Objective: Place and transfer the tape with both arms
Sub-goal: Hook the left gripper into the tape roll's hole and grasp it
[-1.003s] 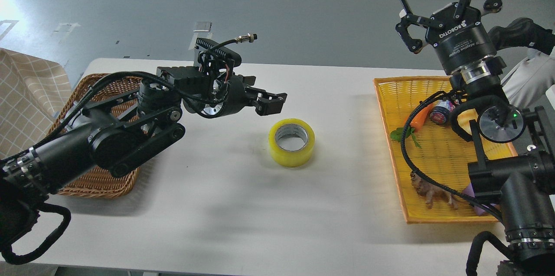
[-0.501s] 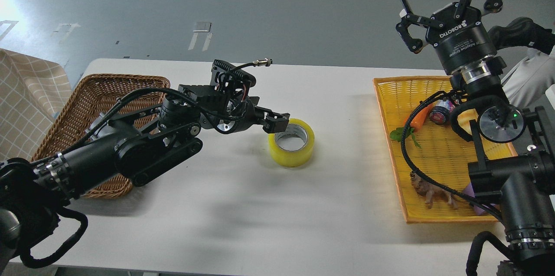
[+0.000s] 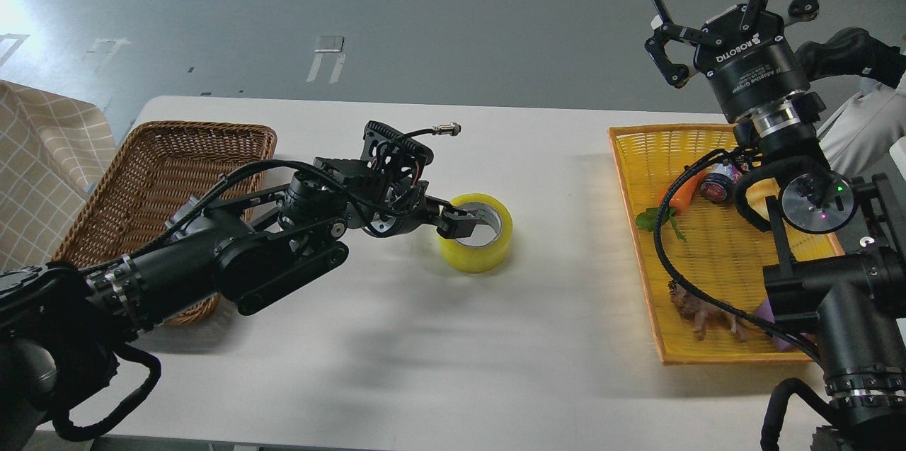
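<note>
The tape (image 3: 488,253), a yellow translucent roll with a grey-white core, lies flat near the middle of the white table (image 3: 396,338). My left gripper (image 3: 459,224) reaches in from the left and sits low at the roll's left rim, with a fingertip over the edge of the core hole. It is dark and side-on, so its two fingers cannot be told apart. My right gripper (image 3: 736,15) is raised high at the upper right, above the far end of the yellow tray. It points up and away, with fingers spread wide and empty.
A brown wicker basket (image 3: 141,168) stands at the table's left, partly under my left arm. A yellow tray (image 3: 640,224) at the right holds a toy carrot (image 3: 681,192), a small bottle, a brown toy and a purple piece. A checked cloth lies at far left.
My left arm has moved right and down, from above the table left of the tape until its gripper is at the roll's left rim. The right arm has barely moved. The tape has not shifted.
</note>
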Controlling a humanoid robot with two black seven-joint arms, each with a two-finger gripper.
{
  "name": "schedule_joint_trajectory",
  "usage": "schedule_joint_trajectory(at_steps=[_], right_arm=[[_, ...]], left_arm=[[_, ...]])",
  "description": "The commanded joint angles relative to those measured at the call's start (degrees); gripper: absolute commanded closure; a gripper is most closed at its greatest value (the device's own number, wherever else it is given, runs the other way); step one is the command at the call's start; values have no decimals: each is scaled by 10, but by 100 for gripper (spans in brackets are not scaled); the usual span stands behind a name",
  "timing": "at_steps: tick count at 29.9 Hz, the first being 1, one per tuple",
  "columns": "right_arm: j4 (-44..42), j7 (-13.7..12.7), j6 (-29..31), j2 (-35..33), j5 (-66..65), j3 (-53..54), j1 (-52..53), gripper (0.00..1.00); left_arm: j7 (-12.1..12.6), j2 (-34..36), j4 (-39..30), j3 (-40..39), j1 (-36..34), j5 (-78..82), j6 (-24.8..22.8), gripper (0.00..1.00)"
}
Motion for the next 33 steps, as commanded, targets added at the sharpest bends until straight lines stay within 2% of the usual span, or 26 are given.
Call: schedule_joint_trajectory(at_steps=[1,5,27,33], right_arm=[[0,0,0,0,0,0,0,0],[0,0,0,0,0,-1,-1,0],[0,0,0,0,0,-3,-4,0],[0,0,0,0,0,-4,-4,0]], left_arm=[[3,-4,1,0,2,-1,0,2],[11,-16,10,0,0,0,0,2],[8,-30,38,0,2,-5,0,3],[7,-31,41,0,2,-7,0,11]])
